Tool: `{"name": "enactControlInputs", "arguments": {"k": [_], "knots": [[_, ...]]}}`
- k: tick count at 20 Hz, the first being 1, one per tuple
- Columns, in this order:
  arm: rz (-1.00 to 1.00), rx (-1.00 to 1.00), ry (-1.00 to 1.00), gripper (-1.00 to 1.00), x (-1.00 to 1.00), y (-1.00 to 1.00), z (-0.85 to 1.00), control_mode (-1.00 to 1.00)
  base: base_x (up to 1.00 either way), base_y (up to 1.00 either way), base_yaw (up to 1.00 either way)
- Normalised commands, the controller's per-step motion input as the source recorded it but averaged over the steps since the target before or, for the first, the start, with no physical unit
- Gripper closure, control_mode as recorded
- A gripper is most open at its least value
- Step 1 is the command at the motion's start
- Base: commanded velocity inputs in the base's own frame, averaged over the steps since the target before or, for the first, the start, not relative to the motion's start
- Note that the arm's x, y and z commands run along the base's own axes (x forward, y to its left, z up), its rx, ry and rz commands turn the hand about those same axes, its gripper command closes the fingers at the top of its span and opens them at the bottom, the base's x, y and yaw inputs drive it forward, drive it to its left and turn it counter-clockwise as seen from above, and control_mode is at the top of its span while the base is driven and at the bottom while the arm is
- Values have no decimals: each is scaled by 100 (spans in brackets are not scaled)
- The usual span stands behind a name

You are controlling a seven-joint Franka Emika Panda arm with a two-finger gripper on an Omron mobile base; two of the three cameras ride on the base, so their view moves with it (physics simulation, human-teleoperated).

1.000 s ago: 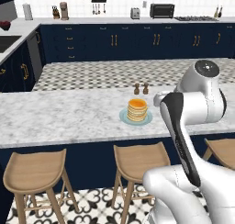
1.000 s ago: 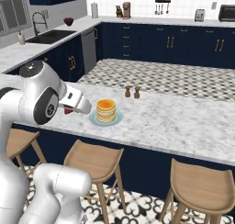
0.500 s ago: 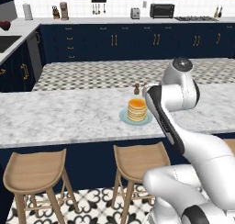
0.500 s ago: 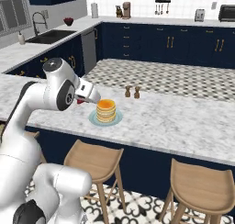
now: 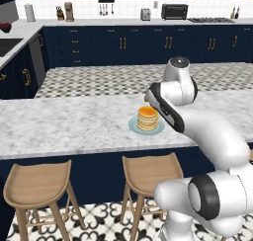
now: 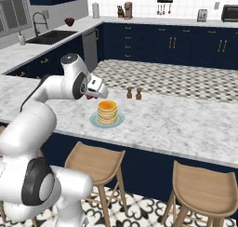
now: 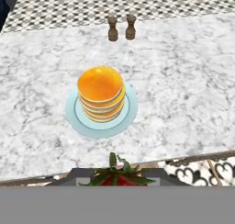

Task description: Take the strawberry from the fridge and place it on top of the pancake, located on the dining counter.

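Observation:
The pancake [image 5: 147, 118] [image 6: 107, 111] [image 7: 101, 87] is a golden stack on a pale blue plate [image 5: 134, 129] [image 6: 94, 123] [image 7: 72, 113] on the dining counter [image 5: 59, 126] [image 6: 176, 123] [image 7: 183, 81]. My gripper [image 6: 91, 96] [image 7: 117, 178] hovers above the counter's near edge, just short of the plate, shut on the strawberry [image 7: 118, 173]. The berry's red flesh and green leaves show between the fingers, and a red speck of strawberry [image 6: 88, 98] shows under the hand. In the left base view the hand shows close above the stack. The fridge is out of view.
Two small brown shakers [image 6: 133, 93] [image 7: 121, 27] stand on the counter beyond the plate. Wooden stools [image 5: 37, 183] [image 5: 148, 168] [image 6: 95, 163] [image 6: 202, 189] line the near side. Navy cabinets and a sink worktop [image 6: 51, 35] lie across the patterned floor.
The arm has swung in toward the pancake, carrying the strawberry from beside the counter's edge to close by the plate. Its grip is unchanged and the base has stayed put.

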Motion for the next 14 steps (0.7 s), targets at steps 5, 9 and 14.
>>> {"name": "enactControlInputs", "arguments": {"k": [5,9,14], "knots": [[0,3,4,100,68,0,-43,-100,0,0,0],[0,3,5,100,77,0,-32,-100,0,0,0],[0,2,7,100,88,0,-28,-100,0,0,0]]}}
